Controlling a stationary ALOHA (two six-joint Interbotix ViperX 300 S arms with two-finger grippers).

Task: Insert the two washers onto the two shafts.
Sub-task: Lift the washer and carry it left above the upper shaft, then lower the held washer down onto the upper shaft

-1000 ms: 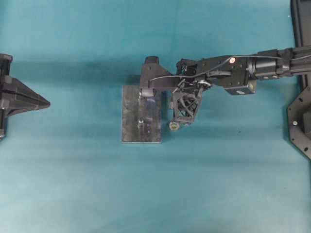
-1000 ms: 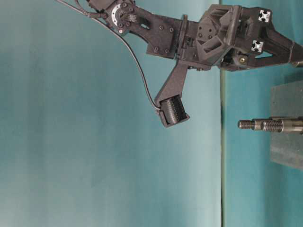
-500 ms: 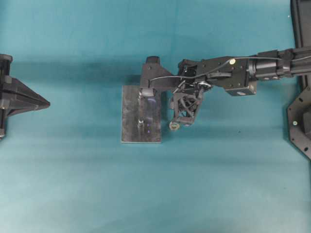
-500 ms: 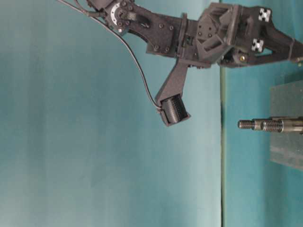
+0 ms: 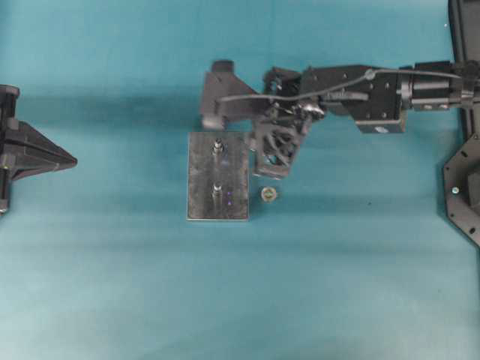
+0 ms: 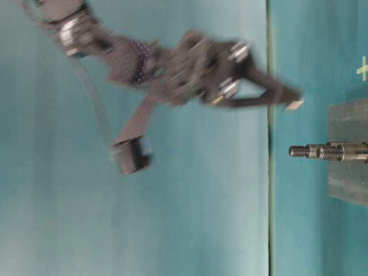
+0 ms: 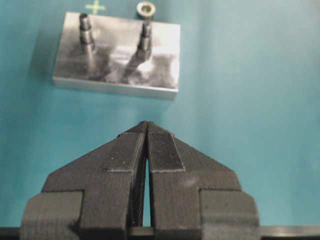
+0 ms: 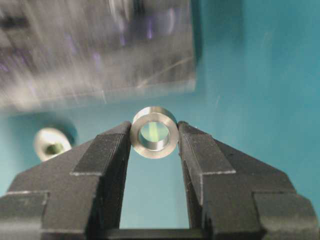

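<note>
Teal cloth covers the table (image 5: 112, 285) in the overhead view, where we see the right gripper (image 5: 271, 169) held just beside the metal block (image 5: 217, 176), off its right edge. One ring (image 5: 268, 194) lies on the cloth just below the fingertips, apart from them. Two shafts (image 5: 217, 145) stand on the block. The left gripper (image 5: 71, 160) sits well away at the left edge.

From table level we find the right arm blurred, its fingertips above and left of the shafts (image 6: 313, 151), which jut out from the block (image 6: 348, 152).

In the left wrist view we see the left fingers (image 7: 162, 152) pressed together on nothing, the block (image 7: 117, 60) far ahead.

In the right wrist view we see the right fingers (image 8: 200, 150) clamped on a steel washer (image 8: 154, 132), the blurred block (image 8: 95, 50) beyond it and the loose ring (image 8: 51, 143) to the lower left
</note>
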